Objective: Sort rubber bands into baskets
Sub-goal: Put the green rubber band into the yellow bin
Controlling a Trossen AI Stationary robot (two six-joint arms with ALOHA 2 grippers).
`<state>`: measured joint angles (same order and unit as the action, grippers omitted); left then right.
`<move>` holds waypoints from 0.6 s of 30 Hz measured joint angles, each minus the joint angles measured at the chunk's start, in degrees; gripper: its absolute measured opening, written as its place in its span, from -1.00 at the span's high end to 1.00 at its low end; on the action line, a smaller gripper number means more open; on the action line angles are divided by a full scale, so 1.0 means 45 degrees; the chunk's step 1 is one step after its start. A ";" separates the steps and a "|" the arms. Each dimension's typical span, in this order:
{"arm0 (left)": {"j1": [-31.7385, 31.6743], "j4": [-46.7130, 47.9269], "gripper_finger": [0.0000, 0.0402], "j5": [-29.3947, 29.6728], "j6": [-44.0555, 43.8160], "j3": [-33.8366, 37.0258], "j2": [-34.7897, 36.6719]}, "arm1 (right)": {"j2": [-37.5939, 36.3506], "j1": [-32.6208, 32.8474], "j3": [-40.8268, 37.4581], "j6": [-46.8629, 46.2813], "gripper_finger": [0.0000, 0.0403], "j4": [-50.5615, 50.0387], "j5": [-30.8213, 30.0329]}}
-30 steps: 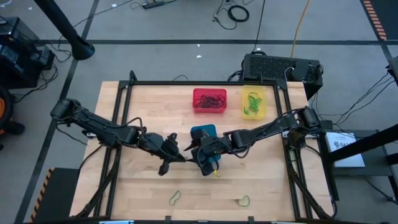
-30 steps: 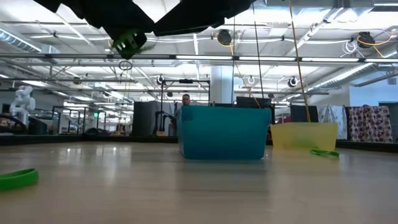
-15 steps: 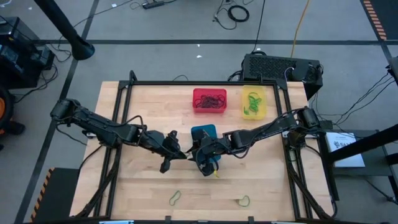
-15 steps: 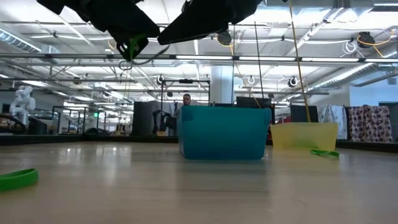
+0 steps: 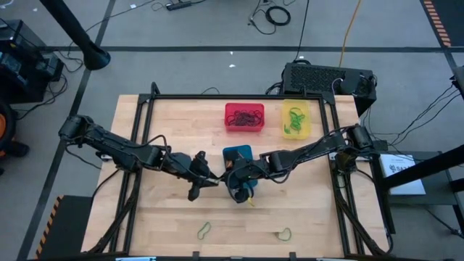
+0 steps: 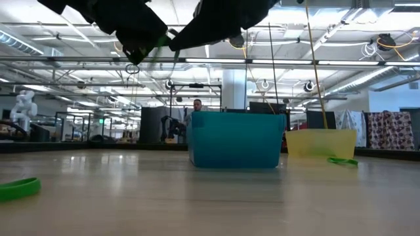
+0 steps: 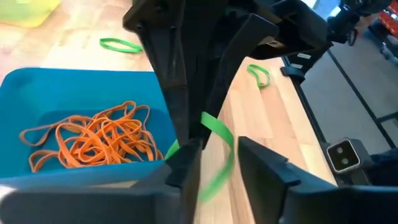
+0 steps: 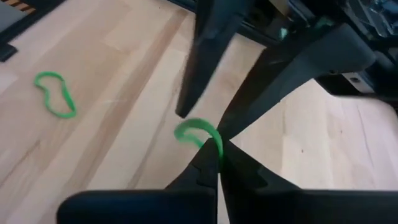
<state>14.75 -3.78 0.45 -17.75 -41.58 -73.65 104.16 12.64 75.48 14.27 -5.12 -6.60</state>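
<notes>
Handover: right gripper [image 8: 214, 163] is clamped on a green rubber band [image 8: 198, 132] above the table beside the blue basket [image 7: 74, 99]; left gripper [image 7: 214, 163] has its fingers apart around the band.
Risk: the band may snag on the left fingers and snap free.
Hidden: high view cannot resolve the band between the grippers.

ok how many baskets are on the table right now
3. The red basket and yellow basket sit side by side at the far edge; the blue basket is mid-table, partly under the arms.
</notes>
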 joint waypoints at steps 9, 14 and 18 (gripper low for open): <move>-0.0751 0.2653 0.20 -0.0479 -0.2650 -0.0227 0.0547 | -0.1528 -0.0811 0.0000 -0.1363 1.00 -0.3930 -0.0152; -0.1138 0.5072 0.20 -0.0637 -0.2922 -0.0306 0.1945 | -0.2829 -0.2572 0.0000 -0.1555 1.00 -0.7670 -0.0135; -0.1061 0.6817 0.20 -0.0246 -0.3659 -0.0301 0.3142 | -0.3767 -0.4603 -0.0203 -0.2029 1.00 -0.9532 -0.0253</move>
<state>9.98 26.90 -0.65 -34.22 -42.94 -59.51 87.21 -8.07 74.57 5.13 -48.01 -7.74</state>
